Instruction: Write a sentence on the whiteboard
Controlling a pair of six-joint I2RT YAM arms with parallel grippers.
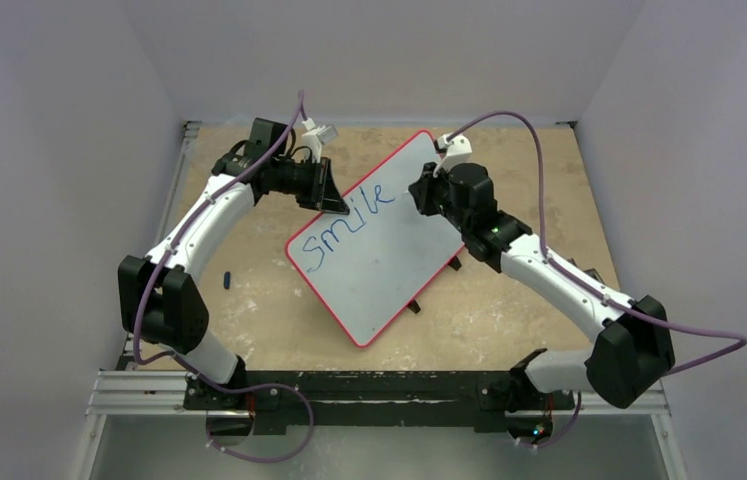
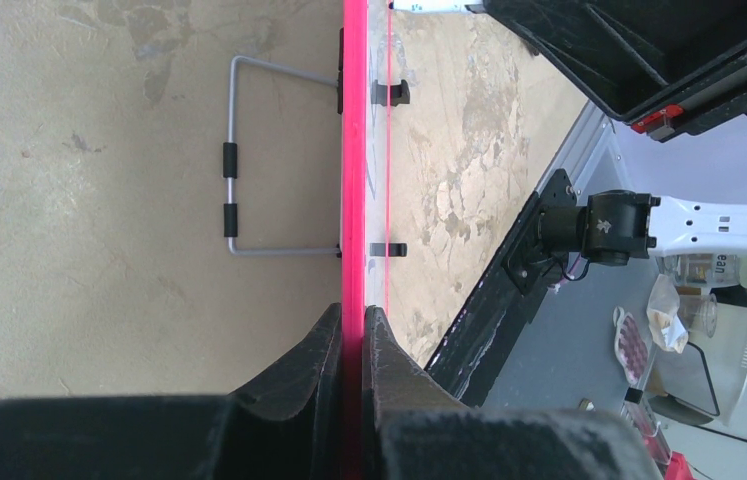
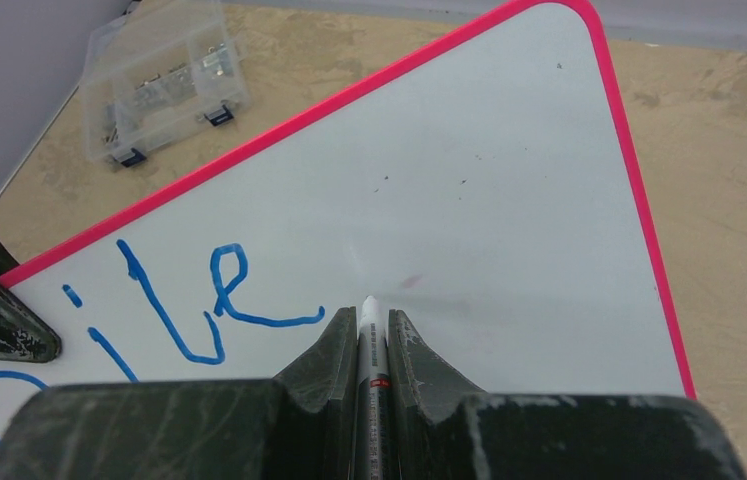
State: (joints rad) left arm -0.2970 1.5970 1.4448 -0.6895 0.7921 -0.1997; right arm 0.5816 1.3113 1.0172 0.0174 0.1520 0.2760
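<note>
L gripper (image 2: pixel 354 330) clamps the red rim of the whiteboard (image 1: pixel 389 265) mid-table, R gripper (image 3: pixel 367 312) pinches the marker (image 3: pixel 371 345) just past "smile", but w/ one edge held the board prob skids under pen pressure & smears the sentence (image 1: pixel 354 222).

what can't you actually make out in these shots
- Right wrist: start of the sentence, cut off by the left edge and the right gripper.
- Right wrist: contents of the clear box, too small.
- Top external: the marker, hidden by the right gripper; the blue speck, too small to name.
</note>
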